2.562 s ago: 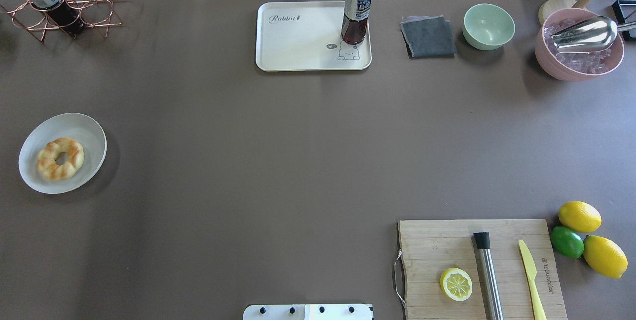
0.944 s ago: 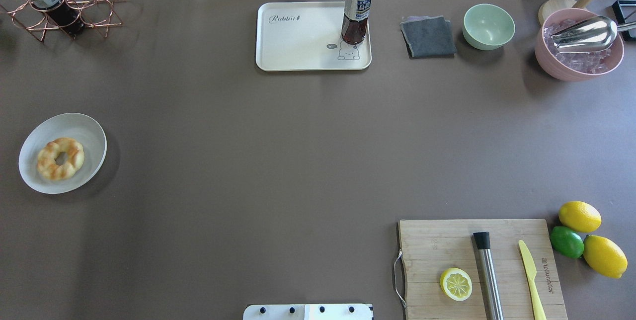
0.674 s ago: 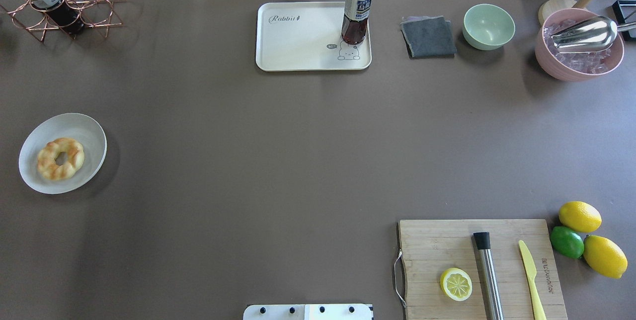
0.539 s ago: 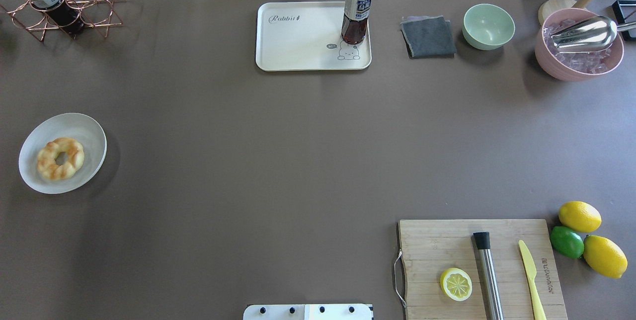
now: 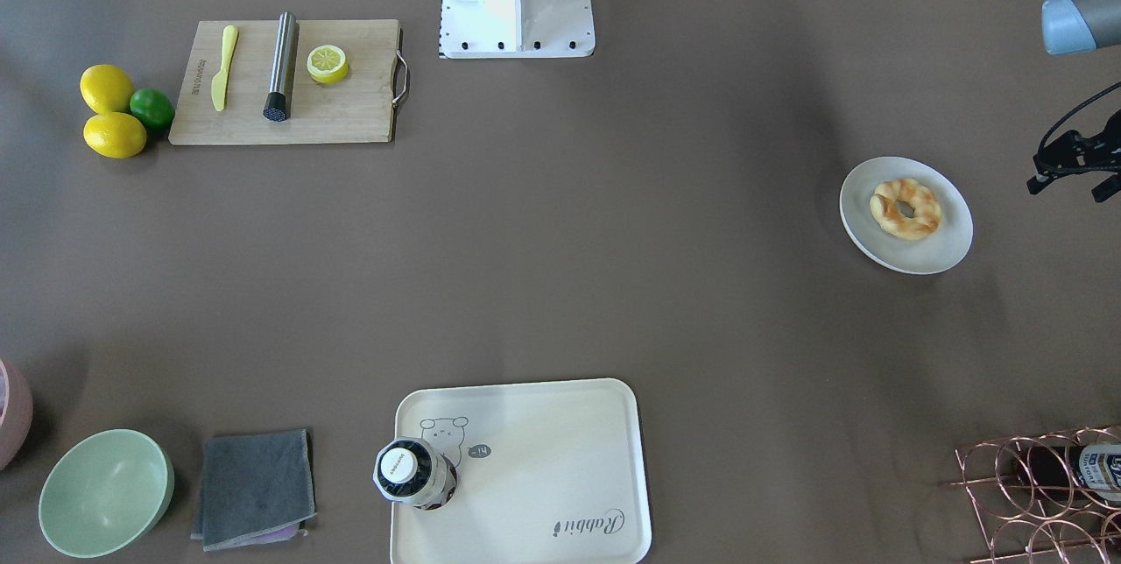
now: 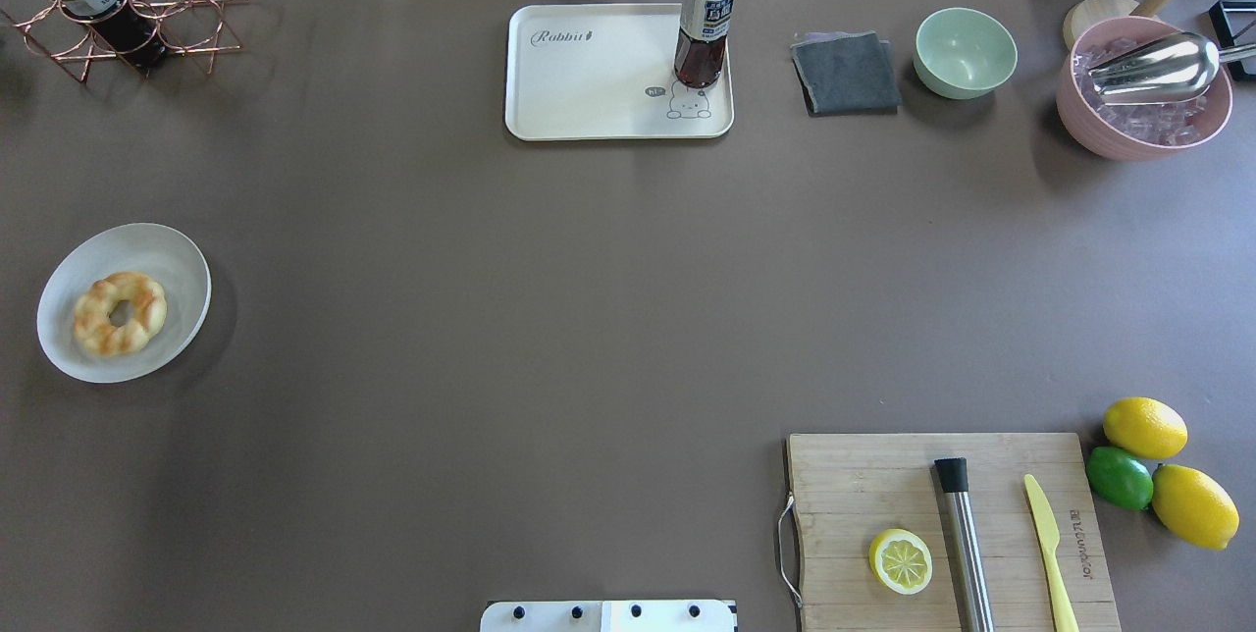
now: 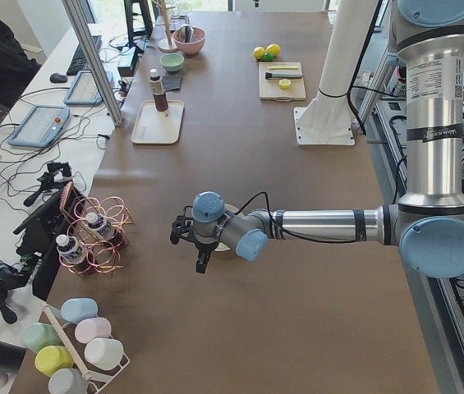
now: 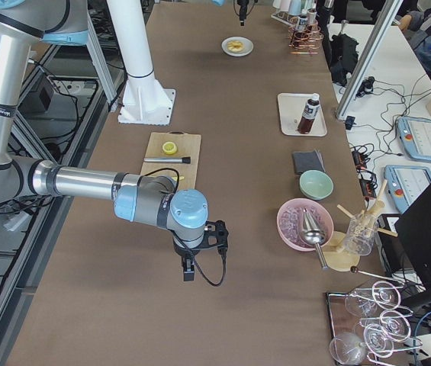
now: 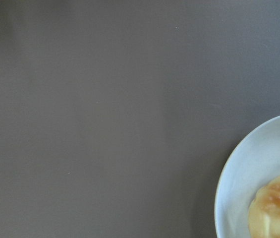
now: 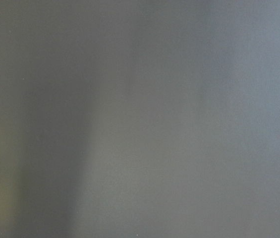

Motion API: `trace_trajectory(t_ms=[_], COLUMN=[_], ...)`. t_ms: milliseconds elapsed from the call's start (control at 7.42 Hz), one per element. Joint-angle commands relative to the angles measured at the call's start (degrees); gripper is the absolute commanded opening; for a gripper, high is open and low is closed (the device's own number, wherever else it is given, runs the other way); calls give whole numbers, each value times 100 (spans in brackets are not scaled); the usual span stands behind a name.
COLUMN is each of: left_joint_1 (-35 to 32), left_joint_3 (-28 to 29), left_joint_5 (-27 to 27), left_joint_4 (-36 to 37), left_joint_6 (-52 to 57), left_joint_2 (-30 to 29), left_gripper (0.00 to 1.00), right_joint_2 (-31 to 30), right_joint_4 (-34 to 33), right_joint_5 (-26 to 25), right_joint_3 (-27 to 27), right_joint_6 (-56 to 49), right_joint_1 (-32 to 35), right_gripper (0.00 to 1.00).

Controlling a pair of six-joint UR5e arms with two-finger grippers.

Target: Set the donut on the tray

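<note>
While the donut (image 6: 120, 313) lies flat on the round white plate (image 6: 184, 264) at the table's L side, we see the tray (image 6: 589, 92) well apart from it, at the far edge near the middle. Donut isn't on the tray yet. A dark drink bottle (image 6: 704, 24) stands upright on the tray, on the corner w/ the bear drawing.

L gripper (image 7: 201, 261) hangs above the table just beside the plate, on the side toward the table's L end, pointing down, w/ no contact w/ plate or donut. Its fingers are spread wide: the front cam catches them at its frame edge, and the side cam shows them too. The L wrist cam shows brown table w/ the plate rim and a bit of donut in the lower-right corner.

R gripper (image 8: 188, 271) shows only in the R-side cam, above the table, toward the R end from the cutting board (image 6: 863, 485). Its fingers are spread wide too.

Elsewhere:
- On the board: lemon half (image 6: 900, 561), steel muddler (image 6: 967, 544), yellow knife (image 6: 1048, 544).
- Beside the tray: grey cloth (image 6: 846, 73), then green bowl (image 6: 966, 51).
</note>
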Motion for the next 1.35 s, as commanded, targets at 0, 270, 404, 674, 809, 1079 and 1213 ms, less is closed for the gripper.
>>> trace_trajectory(t_ms=[0, 270, 404, 674, 809, 1079, 1213], left_joint_1=[563, 634, 748, 775, 836, 925, 942], left_joint_3=[374, 462, 472, 646, 734, 788, 788], left_joint_5=[289, 281, 281, 272, 263, 245, 237], left_joint_4=[-680, -681, -681, -707, -820, -962, -962], left_joint_6=[-587, -605, -605, -605, -605, -692, -702], left_joint_2=[-125, -275, -319, -450, -468, -469, -469], left_gripper=[97, 92, 91, 84, 78, 69, 62], right_joint_2=[-8, -8, 0, -8, 0, 0, 0], right_joint_4=[-1, 8, 8, 8, 8, 8, 8], right_joint_5=[1, -7, 1, 1, 1, 10, 10], right_joint_3=[-11, -11, -11, -11, -11, -2, 16], right_joint_6=[-1, -1, -1, -9, -1, -1, -1], right_joint_1=[-5, -5, -5, -5, -5, -5, -5], right_gripper=[99, 99, 99, 99, 99, 99, 99])
